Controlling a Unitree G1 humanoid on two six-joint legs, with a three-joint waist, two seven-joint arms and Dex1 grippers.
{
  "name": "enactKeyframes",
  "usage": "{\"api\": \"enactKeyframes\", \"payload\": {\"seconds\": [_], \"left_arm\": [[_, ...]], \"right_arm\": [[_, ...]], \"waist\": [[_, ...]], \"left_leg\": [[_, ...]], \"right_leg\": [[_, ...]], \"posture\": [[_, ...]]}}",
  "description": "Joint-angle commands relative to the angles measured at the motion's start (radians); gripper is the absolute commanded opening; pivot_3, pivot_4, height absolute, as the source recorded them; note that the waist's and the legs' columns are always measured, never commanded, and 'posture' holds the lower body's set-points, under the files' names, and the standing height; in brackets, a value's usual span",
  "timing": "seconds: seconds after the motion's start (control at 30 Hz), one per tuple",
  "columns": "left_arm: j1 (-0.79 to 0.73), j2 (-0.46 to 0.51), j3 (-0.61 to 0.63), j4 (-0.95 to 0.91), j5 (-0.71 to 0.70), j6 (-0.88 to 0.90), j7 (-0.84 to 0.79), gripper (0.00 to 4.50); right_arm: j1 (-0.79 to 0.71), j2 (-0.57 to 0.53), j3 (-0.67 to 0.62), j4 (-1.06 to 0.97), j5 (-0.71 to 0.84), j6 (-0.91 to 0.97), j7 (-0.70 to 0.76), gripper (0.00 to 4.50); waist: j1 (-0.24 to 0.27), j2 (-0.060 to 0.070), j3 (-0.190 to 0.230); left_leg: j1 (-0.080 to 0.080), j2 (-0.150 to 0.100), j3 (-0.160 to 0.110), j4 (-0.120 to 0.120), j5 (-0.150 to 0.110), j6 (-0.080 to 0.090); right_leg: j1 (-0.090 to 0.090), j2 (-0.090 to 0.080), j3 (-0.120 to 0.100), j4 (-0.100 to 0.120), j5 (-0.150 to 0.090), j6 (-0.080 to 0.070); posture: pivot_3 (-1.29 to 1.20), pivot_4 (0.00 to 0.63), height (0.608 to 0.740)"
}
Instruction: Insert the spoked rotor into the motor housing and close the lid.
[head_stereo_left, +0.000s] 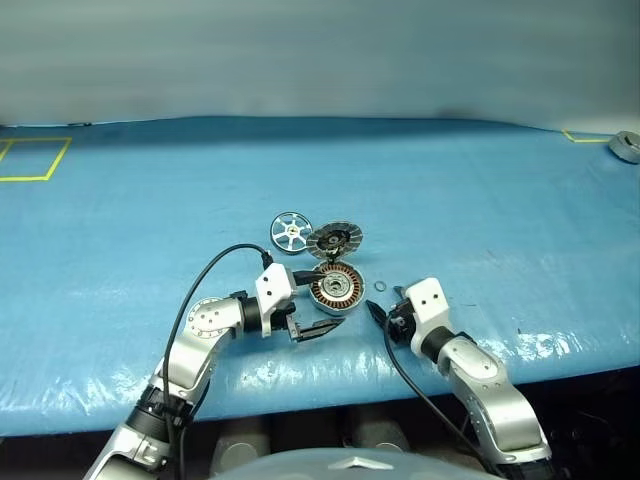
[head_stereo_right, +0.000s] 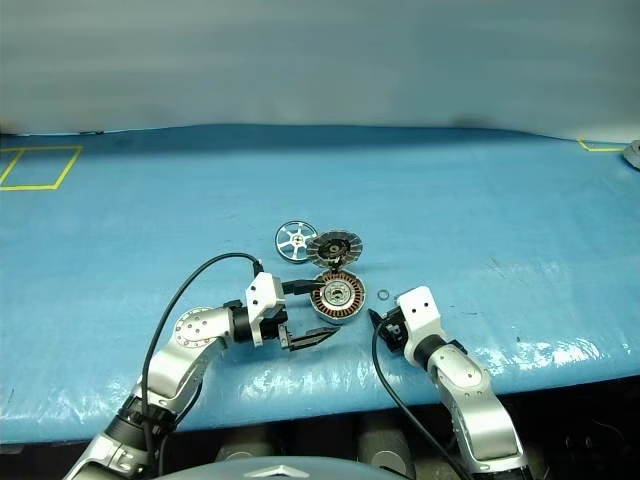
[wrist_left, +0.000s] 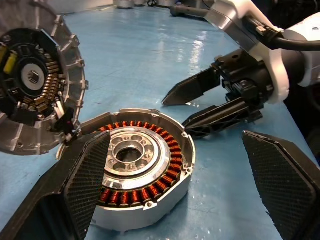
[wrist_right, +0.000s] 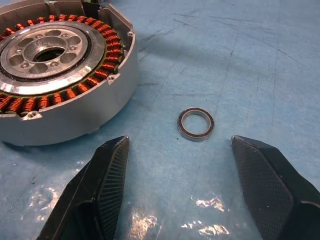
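I see a bench (head_stereo_left: 480, 200) covered in blue sheeting. The motor housing (head_stereo_left: 337, 288) sits on it near the front edge, copper windings up. The lid (head_stereo_left: 335, 240) lies just behind the housing, touching its rim, with the spoked rotor (head_stereo_left: 290, 232) beside the lid. A small metal ring (wrist_right: 196, 123) lies flat just beside the housing. Yellow tape outlines (head_stereo_left: 30, 160) mark the far corners.

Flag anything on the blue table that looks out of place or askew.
A small loose metal ring lies alone on the table just right of the motor housing, seated in nothing. The lid sits tilted, its edge propped on the motor housing's rim rather than lying flat. The spoked rotor lies flat beside it.
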Motion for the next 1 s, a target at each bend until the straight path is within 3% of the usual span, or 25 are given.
{"api": "enactKeyframes", "payload": {"seconds": [0.03,0.3,0.4,0.63,0.83,1.0], "left_arm": [[-0.015,-0.002,-0.005,-0.018,0.009,-0.025,-0.001,4.50],[-0.016,-0.015,-0.006,-0.020,0.013,-0.016,0.011,4.50],[-0.015,-0.018,-0.005,-0.030,0.012,-0.007,0.015,4.50],[-0.017,-0.021,-0.001,-0.041,0.010,0.006,0.029,4.50],[-0.018,-0.015,0.004,-0.042,0.014,0.009,0.042,4.50],[-0.020,-0.003,0.024,-0.038,0.004,0.004,0.046,4.50]], "right_arm": [[-0.020,0.008,0.015,0.044,-0.017,-0.029,-0.008,3.43],[-0.032,0.030,-0.006,0.122,-0.021,-0.063,-0.030,3.43],[-0.027,0.034,-0.013,0.133,-0.023,-0.071,-0.041,2.88],[-0.019,0.026,-0.016,0.139,-0.023,-0.077,-0.053,0.68],[-0.009,-0.017,-0.003,0.091,-0.056,-0.070,-0.048,0.67],[0.001,-0.026,-0.031,-0.089,0.024,-0.029,-0.010,0.67]], "waist": [[0.000,0.000,0.000],[0.000,0.000,0.000],[0.000,0.000,0.000],[0.003,0.000,0.000],[0.006,0.000,0.000],[0.008,0.000,0.000]], "left_leg": [[0.000,0.000,0.000,0.000,0.000,0.000],[0.002,0.000,0.000,0.001,0.000,0.000],[0.002,0.000,0.000,0.002,0.000,0.000],[0.002,0.000,0.000,0.002,0.000,0.000],[0.002,0.000,0.000,0.002,0.000,0.000],[0.001,0.000,0.000,0.001,0.000,0.000]], "right_leg": [[0.000,0.000,0.000,0.000,0.000,0.000],[0.002,0.000,0.000,0.000,-0.001,0.002],[0.002,0.000,0.001,0.001,-0.001,0.003],[0.002,0.000,0.001,0.000,-0.001,0.002],[0.003,0.000,0.001,0.000,-0.001,0.002],[0.001,0.000,0.001,0.001,-0.001,0.002]], "posture": [[0.00,0.150,0.740],[0.00,0.150,0.740],[0.00,0.150,0.740],[0.00,0.150,0.740],[0.00,0.150,0.740],[0.00,0.150,0.740]]}}
